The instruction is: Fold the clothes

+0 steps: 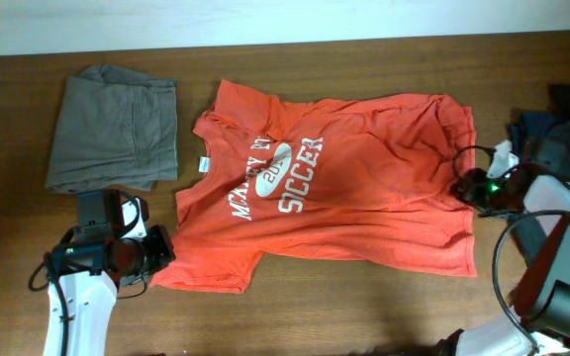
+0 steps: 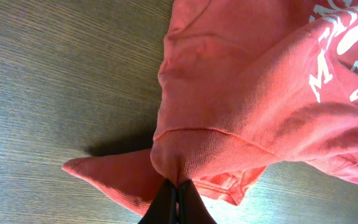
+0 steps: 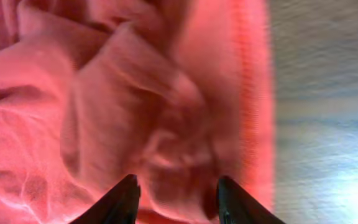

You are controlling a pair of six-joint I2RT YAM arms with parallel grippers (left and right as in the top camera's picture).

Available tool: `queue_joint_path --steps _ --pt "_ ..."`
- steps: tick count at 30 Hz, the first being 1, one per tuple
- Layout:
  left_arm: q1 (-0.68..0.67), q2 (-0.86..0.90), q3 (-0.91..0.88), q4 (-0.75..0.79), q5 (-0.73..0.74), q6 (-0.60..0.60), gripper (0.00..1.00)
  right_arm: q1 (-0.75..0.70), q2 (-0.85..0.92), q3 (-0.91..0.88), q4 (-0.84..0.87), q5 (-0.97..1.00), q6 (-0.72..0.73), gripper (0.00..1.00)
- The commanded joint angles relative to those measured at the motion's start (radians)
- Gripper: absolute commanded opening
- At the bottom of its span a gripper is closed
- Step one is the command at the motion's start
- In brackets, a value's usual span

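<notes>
Closest to me, my left gripper (image 2: 178, 198) has its fingers pressed together on the edge of the T-shirt's (image 1: 364, 188) near sleeve (image 2: 191, 152), bunching the cloth. I judge the pinch is there so the sleeve can be lifted and carried in over the chest. My right gripper (image 3: 178, 180) sits at the opposite end, fingers spread over the rumpled hem (image 3: 253, 93) and still closing. I cannot tell whether the tips touch the cloth.

The T-shirt lies face up across the middle of the table (image 1: 364, 316), lettering showing, mostly flat and not yet folded. Further back, a grey-brown garment (image 1: 117, 124) lies folded at the left, just beside the collar end without touching it. A dark heap (image 1: 562, 124) waits at the far right.
</notes>
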Motion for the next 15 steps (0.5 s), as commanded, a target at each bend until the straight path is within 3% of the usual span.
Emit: queue_joint_path --steps 1,7,15 --pt "0.005 -0.006 0.01 0.002 -0.014 0.016 0.01 0.039 0.029 -0.011 0.047 -0.001 -0.016 0.42" --pt "0.005 -0.007 0.01 0.0 -0.003 0.016 0.01 0.042 0.044 -0.011 0.056 0.051 -0.017 0.39" --pt "0.005 -0.007 0.01 -0.002 -0.003 0.016 0.0 0.011 0.013 0.064 -0.044 0.023 -0.016 0.09"
